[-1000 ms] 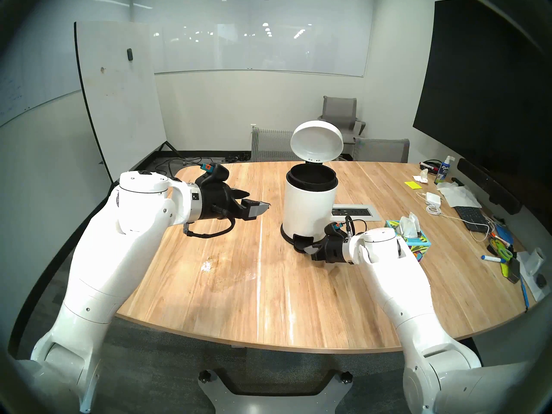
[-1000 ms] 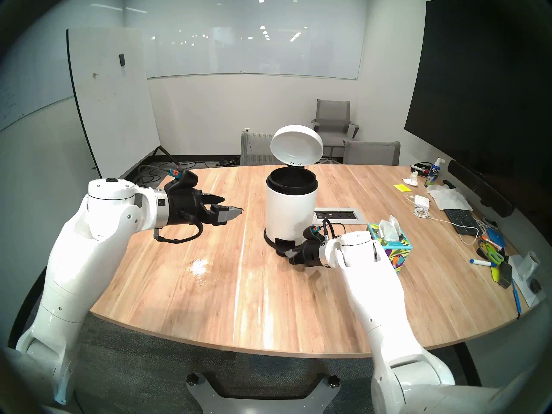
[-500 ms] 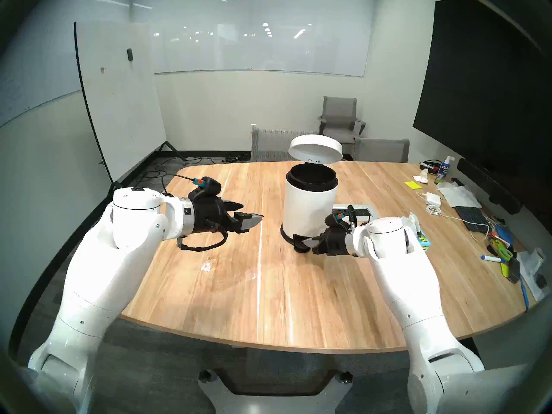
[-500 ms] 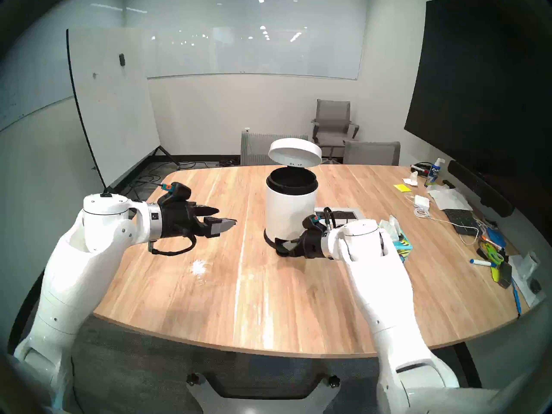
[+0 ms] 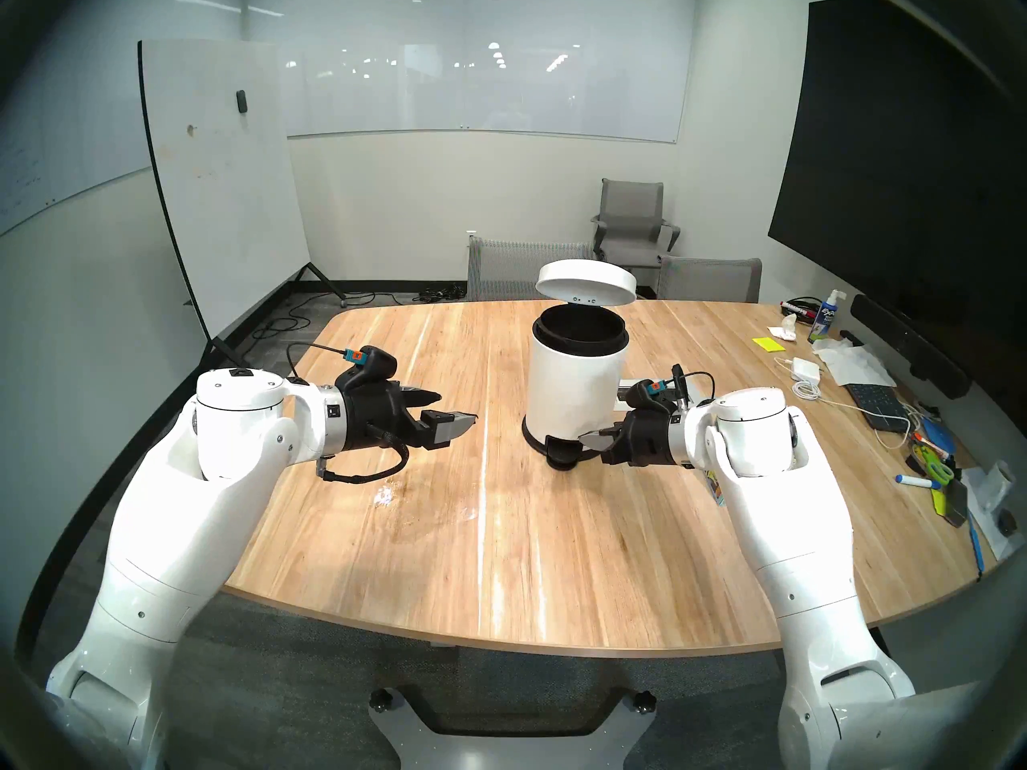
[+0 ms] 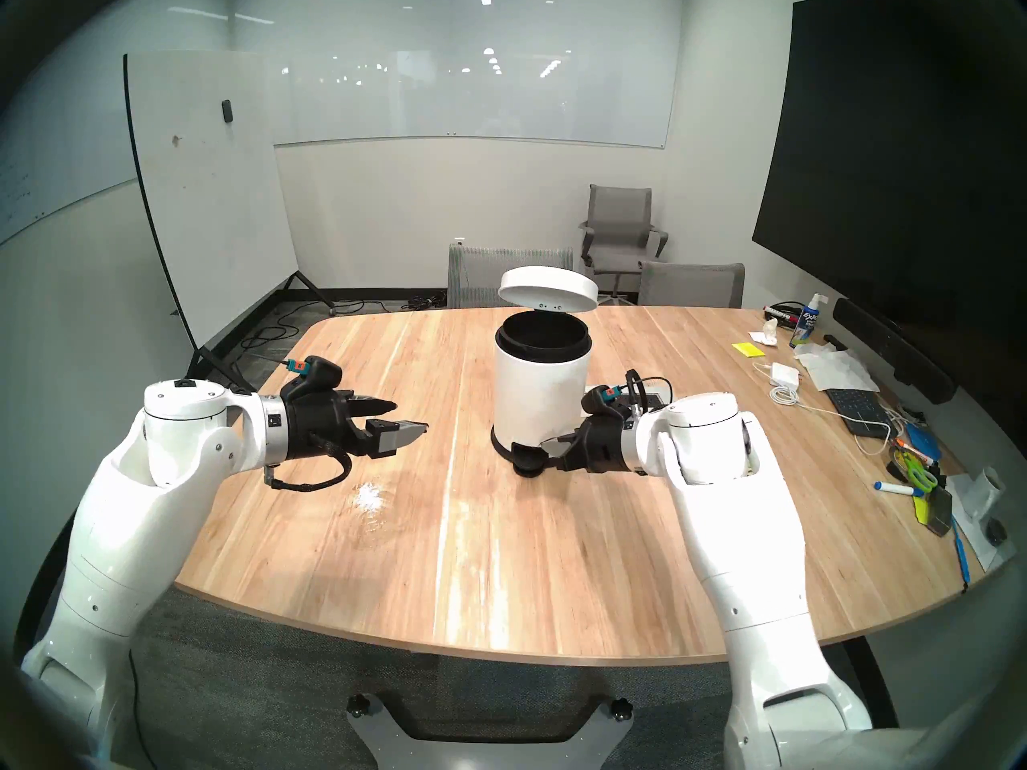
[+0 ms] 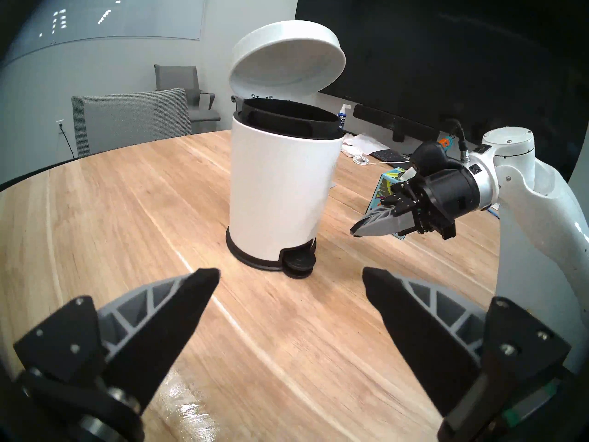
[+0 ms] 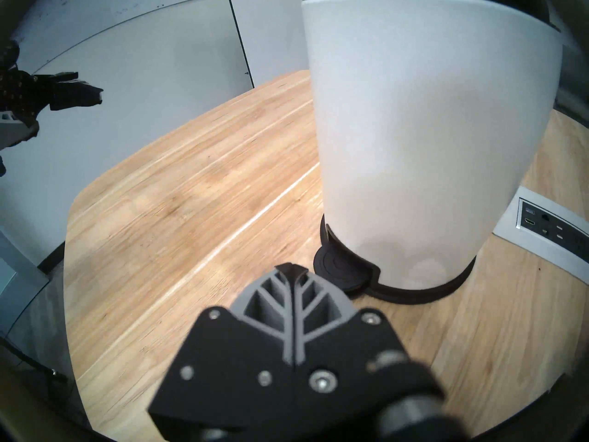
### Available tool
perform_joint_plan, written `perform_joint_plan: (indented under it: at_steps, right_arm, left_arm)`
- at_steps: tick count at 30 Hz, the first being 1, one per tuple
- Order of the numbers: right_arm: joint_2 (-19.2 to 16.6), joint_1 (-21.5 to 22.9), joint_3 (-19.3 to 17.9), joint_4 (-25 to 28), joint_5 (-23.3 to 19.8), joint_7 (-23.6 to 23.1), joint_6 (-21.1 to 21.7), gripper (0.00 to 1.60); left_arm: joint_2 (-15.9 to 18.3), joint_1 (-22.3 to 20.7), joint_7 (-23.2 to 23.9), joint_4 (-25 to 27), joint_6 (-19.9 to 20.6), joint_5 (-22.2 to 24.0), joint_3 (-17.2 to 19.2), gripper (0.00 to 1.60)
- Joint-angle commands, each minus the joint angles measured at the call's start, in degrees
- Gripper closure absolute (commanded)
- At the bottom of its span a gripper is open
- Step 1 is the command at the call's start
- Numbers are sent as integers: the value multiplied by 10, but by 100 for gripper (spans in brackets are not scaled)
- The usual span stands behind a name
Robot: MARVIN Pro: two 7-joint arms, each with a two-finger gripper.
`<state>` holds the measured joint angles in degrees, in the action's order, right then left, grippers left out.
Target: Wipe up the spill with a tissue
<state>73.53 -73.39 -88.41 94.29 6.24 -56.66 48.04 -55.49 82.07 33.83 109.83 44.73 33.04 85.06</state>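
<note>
Head stereo left view: left to right.
Left gripper point(image 5: 453, 413): fingers spread wide, holding nothing — up above the table point(image 5: 556, 558).
Spill point(image 5: 384, 495): wet, shiny smear with white flecks, on the wood just below the left gripper.
Bin point(image 5: 578, 383): white, lid half up.
Right gripper point(image 5: 590, 439): fingers pressed together, empty — just above the bin's pedal point(image 5: 562, 453).

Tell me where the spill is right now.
In the head view the spill is a faint wet smear with whitish flecks on the table's near-left part, just below the open left gripper and left of the bin.
</note>
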Motion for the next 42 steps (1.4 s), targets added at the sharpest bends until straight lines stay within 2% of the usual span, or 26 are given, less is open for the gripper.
perform_joint_plan:
  at_steps: [1, 9, 16, 18, 20, 24, 26, 31, 33, 36, 38, 39, 40, 42]
  right_arm:
    - [-28, -10, -22, 64, -9, -19, 15, 160]
    - [-36, -28, -26, 123, -24, -10, 34, 160]
    - [-40, -78, -26, 187, -38, 10, 60, 160]
    - [-40, -80, -26, 181, -41, 12, 62, 160]
    - [-45, -112, -30, 214, -46, 25, 70, 160]
    - [-48, -133, -31, 229, -50, 37, 70, 160]
    - [-52, -163, -38, 264, -53, 49, 70, 160]
    - [-57, -200, -54, 298, -58, 57, 70, 160]
    - [-57, -202, -56, 297, -60, 57, 70, 160]
    - [-59, -242, -76, 338, -62, 64, 70, 160]
    - [-60, -241, -79, 336, -62, 64, 70, 160]
    - [-60, -265, -96, 361, -61, 70, 70, 160]
    - [-59, -261, -99, 356, -60, 71, 70, 160]
    - [-56, -283, -115, 379, -57, 77, 70, 160]
  left_arm:
    - [7, 20, 7, 13, -17, 3, 17, 0]
    - [12, 39, 14, 15, -28, 5, 32, 0]
    - [16, 55, 20, 13, -35, 7, 45, 0]
    - [16, 57, 21, 13, -36, 8, 47, 0]
    - [17, 62, 23, 13, -40, 9, 52, 0]
    - [17, 67, 25, 12, -42, 9, 56, 0]
    - [17, 71, 27, 12, -46, 10, 60, 0]
    - [17, 79, 31, 13, -51, 11, 66, 0]
    - [17, 80, 31, 13, -52, 12, 66, 0]
    - [16, 87, 34, 15, -57, 13, 72, 0]
    - [16, 88, 35, 16, -59, 14, 73, 0]
    - [15, 93, 36, 18, -62, 15, 77, 0]
    - [14, 95, 36, 18, -64, 16, 79, 0]
    - [11, 101, 37, 20, -68, 18, 83, 0]
